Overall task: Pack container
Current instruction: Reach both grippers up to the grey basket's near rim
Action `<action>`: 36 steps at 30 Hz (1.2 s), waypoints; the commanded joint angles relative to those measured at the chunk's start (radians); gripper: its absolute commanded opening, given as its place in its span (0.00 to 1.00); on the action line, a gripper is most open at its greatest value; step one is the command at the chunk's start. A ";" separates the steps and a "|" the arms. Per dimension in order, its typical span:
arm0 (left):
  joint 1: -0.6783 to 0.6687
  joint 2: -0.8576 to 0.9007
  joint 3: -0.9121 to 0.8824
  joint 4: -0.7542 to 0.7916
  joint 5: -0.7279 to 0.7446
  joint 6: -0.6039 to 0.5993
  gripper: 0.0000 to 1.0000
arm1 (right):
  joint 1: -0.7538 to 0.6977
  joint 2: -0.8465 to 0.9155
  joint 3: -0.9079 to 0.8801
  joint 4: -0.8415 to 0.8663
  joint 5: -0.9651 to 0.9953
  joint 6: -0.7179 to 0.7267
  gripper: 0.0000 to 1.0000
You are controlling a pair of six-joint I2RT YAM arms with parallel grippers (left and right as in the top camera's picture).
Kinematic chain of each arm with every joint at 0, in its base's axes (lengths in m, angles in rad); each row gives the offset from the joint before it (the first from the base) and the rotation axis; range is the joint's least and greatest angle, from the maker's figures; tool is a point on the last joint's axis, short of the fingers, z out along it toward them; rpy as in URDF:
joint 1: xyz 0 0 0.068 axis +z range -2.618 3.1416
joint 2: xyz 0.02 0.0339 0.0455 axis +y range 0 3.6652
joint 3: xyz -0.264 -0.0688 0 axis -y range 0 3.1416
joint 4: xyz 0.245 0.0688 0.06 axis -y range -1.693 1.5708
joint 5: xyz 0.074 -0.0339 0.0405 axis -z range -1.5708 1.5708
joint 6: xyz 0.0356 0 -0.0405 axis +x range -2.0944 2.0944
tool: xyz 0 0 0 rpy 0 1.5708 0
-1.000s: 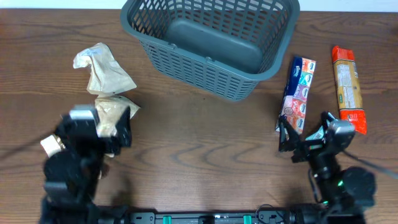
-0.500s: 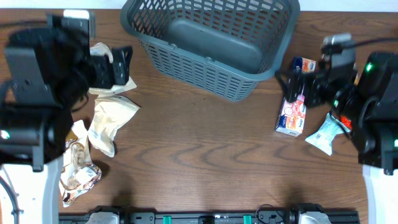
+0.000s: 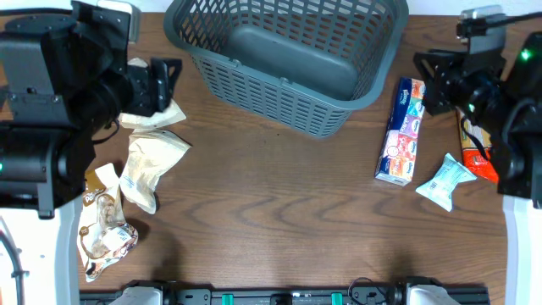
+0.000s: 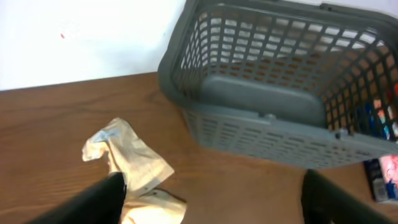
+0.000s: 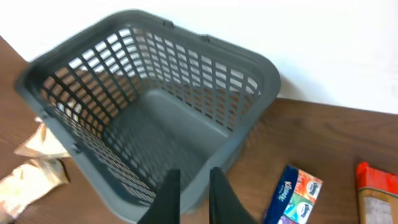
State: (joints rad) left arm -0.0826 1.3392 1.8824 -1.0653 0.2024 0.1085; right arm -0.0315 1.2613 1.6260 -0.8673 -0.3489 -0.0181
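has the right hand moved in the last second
Yes. Overhead, the right hand went from the tissue pack's near end up past its far end, beside the container's right corner.

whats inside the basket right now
Nothing: the basket is empty, and its grey floor shows bare from above. No part of the floor is covered; only the far rim is cut off in the overhead view.
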 commanded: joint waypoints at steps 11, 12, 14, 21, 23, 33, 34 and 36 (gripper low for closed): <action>-0.001 0.113 0.017 0.045 -0.084 -0.016 0.06 | -0.006 0.018 0.012 0.037 0.039 0.072 0.01; -0.001 0.119 0.017 0.045 -0.084 -0.016 0.06 | -0.006 0.024 0.012 0.035 0.039 0.078 0.01; -0.001 0.128 0.017 0.046 -0.084 -0.016 0.06 | -0.006 0.033 0.012 0.024 0.039 0.085 0.01; -0.001 0.165 0.017 0.077 -0.084 -0.051 0.06 | 0.008 0.075 0.012 -0.012 0.040 0.108 0.01; -0.002 0.177 0.022 0.080 -0.083 -0.068 0.06 | 0.021 0.084 0.012 -0.012 0.066 0.116 0.01; -0.011 0.297 0.199 0.082 0.034 -0.155 0.06 | 0.092 0.087 0.012 -0.012 0.117 0.137 0.01; -0.017 0.320 0.227 0.081 0.047 -0.156 0.06 | 0.098 0.087 0.012 -0.014 0.117 0.137 0.01; -0.035 0.374 0.286 0.073 0.056 -0.154 0.06 | 0.106 0.087 0.012 -0.019 0.117 0.137 0.01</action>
State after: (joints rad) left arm -0.0952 1.6516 2.0991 -0.9859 0.2035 -0.0238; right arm 0.0570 1.3491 1.6260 -0.8791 -0.2501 0.1028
